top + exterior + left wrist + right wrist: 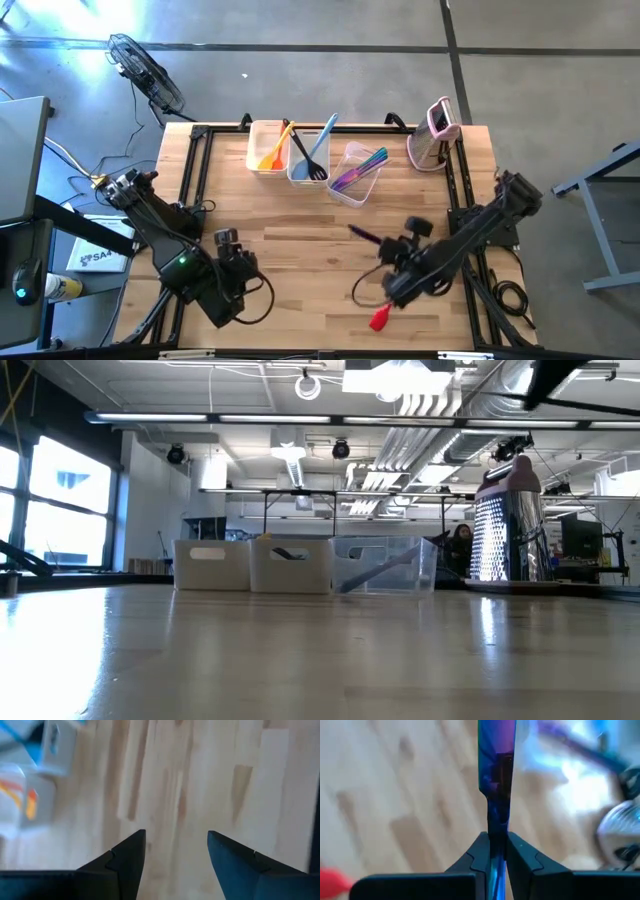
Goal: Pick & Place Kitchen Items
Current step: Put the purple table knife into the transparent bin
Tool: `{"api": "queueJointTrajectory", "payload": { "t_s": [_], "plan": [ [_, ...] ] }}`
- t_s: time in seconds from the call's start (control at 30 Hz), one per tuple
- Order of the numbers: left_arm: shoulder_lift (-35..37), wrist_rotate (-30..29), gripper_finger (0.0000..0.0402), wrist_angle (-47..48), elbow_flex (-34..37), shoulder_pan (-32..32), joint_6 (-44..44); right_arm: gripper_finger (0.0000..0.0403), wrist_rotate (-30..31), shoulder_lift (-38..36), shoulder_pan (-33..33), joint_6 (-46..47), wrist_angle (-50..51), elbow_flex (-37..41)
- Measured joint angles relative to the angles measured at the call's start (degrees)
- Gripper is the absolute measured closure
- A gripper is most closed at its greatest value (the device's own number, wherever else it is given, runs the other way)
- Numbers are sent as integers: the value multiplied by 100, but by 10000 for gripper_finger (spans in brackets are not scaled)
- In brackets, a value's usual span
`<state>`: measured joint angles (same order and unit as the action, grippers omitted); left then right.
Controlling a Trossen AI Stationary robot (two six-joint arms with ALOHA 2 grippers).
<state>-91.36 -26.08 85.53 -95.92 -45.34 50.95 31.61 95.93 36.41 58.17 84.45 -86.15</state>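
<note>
My right gripper (388,250) is shut on a purple utensil (360,235) at the table's middle right. The utensil juts out beyond the fingers toward the left and far side. In the right wrist view it (496,775) runs straight away from the fingers. A red utensil (380,318) lies flat on the table near the front edge, close to that arm. My left gripper (176,852) stands open over bare wood at the near left (238,264), with nothing between its fingers. My right gripper pinches the purple utensil's narrow stretch (496,837) between its two fingers, just short of where it widens. The fingers slant down from the table's right, and the utensil lies along them. It is lifted clear of the table.
Three tubs stand in a row at the far edge: one (266,150) holds orange and yellow utensils, one (308,160) a black and a blue one, the clear one (356,172) purple and teal ones. A pink-and-white grater (436,135) stands upright at the far right.
</note>
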Motion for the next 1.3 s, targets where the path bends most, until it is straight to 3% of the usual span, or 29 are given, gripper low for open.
{"api": "queueJointTrajectory", "payload": {
  "t_s": [0.2,0.4,0.67,0.83,1.03,1.3],
  "plan": [
    [-3,-589,194,-521,0,61,-1514,374,871,-984,-890,-1204,54,-2],
    [-6,-728,194,-1481,0,592,-3046,374,1724,-1626,-1851,-2699,-219,-4],
    [-69,294,194,-1939,4,1851,-4907,374,3121,-1600,-2010,-4594,-536,-4],
    [-69,295,194,-1411,4,2658,-5075,374,3988,-1601,-2280,-5923,-542,-4],
    [-67,247,194,-762,4,3386,-4742,374,4313,-1584,-2950,-7460,-811,-4],
    [-62,-393,194,295,4,4042,-3988,374,4365,-1327,-3783,-8942,-953,-7]
  ]
}}
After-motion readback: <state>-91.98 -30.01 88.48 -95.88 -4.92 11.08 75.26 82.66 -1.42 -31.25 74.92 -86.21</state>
